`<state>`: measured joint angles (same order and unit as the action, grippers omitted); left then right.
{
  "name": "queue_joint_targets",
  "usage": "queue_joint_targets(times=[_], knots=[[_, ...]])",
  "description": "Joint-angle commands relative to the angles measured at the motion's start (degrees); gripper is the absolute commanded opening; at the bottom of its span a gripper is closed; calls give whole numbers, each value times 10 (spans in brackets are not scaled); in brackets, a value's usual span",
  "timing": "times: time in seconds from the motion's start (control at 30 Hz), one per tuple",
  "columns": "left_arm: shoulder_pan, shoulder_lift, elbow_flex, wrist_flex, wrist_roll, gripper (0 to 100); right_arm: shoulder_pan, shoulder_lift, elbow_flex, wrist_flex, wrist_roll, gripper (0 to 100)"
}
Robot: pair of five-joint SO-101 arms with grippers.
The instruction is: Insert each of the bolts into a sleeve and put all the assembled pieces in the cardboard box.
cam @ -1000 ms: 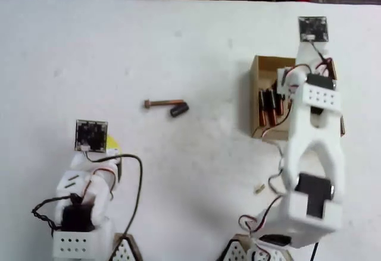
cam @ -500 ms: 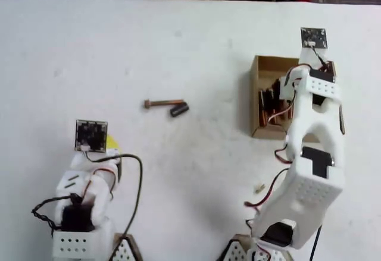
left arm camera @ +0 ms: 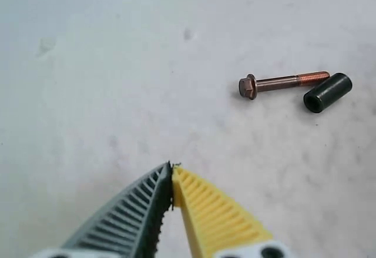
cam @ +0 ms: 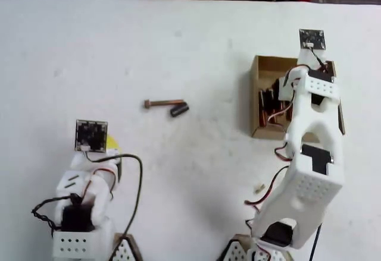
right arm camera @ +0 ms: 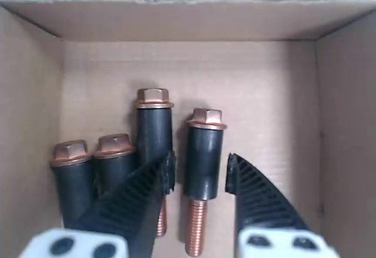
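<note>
1. Over in the cardboard box (right arm camera: 176, 17), the right gripper (right arm camera: 198, 173) hangs with fingers spread astride one bolt-in-sleeve piece (right arm camera: 204, 152), not pinching it.
2. The left gripper (left arm camera: 171, 173) is pressed closed and empty.
3. The loose bolt (left arm camera: 282, 83) lies flat mid-table, thread tip beside the sleeve (left arm camera: 327, 92), and the left arm looks nearer.

From above, the white right arm (cam: 309, 154) hides much of the brown cardboard box (cam: 271, 68) from us. Its black pincer (right arm camera: 200, 158) covers the lower ends of two of the black-sleeved copper bolts (right arm camera: 154, 126). We cannot identify a tiny pale scrap (cam: 259, 188) on the white surface (cam: 178, 47).
</note>
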<state>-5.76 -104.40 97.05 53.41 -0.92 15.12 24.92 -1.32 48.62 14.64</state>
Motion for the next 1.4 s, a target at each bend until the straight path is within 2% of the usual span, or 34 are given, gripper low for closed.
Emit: queue_joint_targets(times=[0.0, 0.2, 0.5, 0.83, 1.0, 1.37], knots=[[-5, -6, 0, -3, -5, 20, -18, -46, -27, 15, 9, 124], [-8, -6, 0, 2, -5, 20, -76, -142, -27, 90, 7, 124], [-104, -6, 0, 2, -4, 20, -202, -245, -25, 125, 11, 124], [-108, -6, 0, 2, -4, 20, -345, -262, -25, 198, 14, 124], [-108, -6, 0, 2, -4, 20, -390, -262, -21, 200, 125, 124], [-109, -6, 0, 11, -4, 20, -436, -262, 44, 194, 387, 123]])
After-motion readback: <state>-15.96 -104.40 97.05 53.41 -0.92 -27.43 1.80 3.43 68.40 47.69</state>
